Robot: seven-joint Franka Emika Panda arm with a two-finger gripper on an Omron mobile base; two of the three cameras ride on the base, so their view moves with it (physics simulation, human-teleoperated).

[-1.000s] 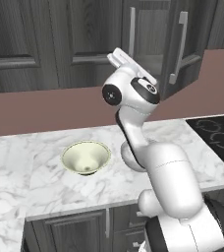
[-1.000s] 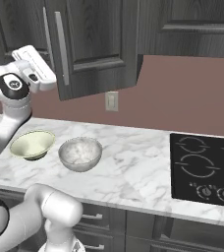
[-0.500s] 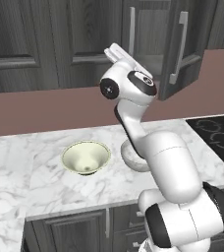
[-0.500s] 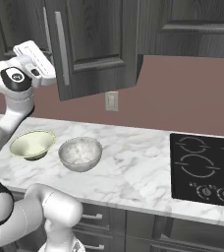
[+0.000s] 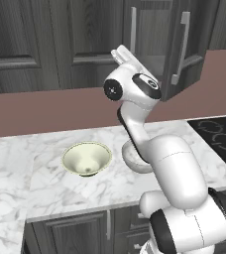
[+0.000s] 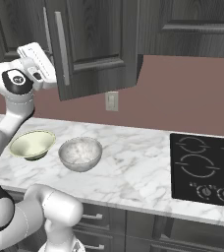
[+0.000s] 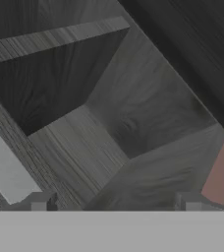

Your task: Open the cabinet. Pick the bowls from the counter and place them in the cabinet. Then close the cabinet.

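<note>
Gripper (image 7: 116, 204) spread wide and empty, raised in front of the cabinet (image 6: 94, 44) by its half-open right door, likely to swing it wider; both bowls (image 6: 80, 153) wait on counter (image 6: 133, 167) underneath.

Place: a home kitchen, rendered.
Signs: marble counter (image 6: 133, 167), black cooktop (image 6: 205, 170), dark wall cabinet (image 6: 92, 44), low drawers (image 5: 75, 230), wall socket (image 6: 112, 101), two bowls (image 6: 79, 153).

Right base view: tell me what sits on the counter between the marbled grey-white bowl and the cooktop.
Nothing. In the right base view, bare counter runs from the marbled grey-white bowl to the cooktop. A wall outlet sits above that stretch, on the wall.
</note>
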